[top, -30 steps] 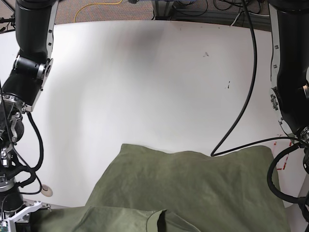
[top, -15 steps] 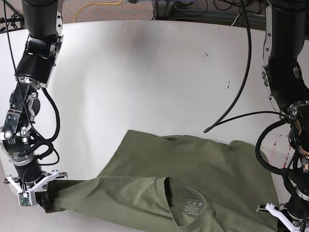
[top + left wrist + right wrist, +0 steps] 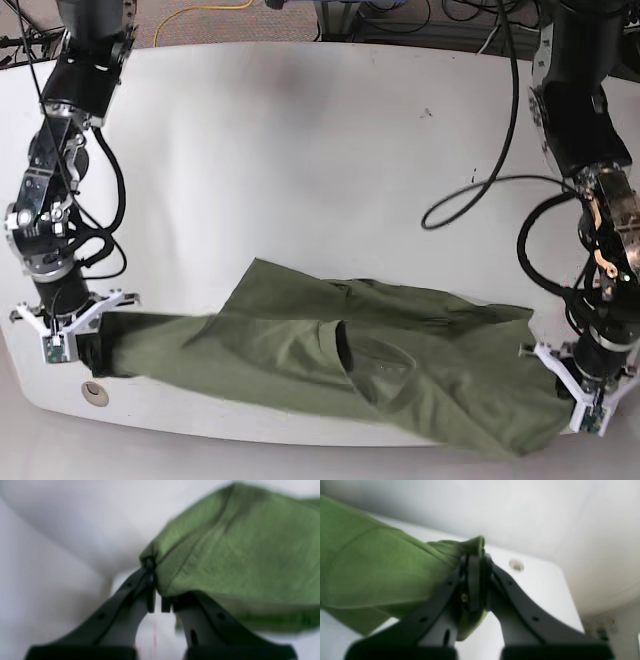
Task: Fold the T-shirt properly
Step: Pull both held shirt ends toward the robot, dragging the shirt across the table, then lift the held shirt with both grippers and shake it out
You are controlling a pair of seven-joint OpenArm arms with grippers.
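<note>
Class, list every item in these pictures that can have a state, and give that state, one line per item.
T-shirt: unfolded, wrinkled, stretched between both arms, collar visible.
Left gripper: shut on the T-shirt's edge.
Right gripper: shut on bunched T-shirt fabric.
Table: bare white surface beyond the T-shirt.

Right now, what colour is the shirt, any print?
Plain olive green shirt, no print visible; base view shows it best.

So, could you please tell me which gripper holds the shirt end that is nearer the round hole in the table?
The right gripper: its end of the T-shirt lies just above the hole. The left gripper is across the table.
</note>
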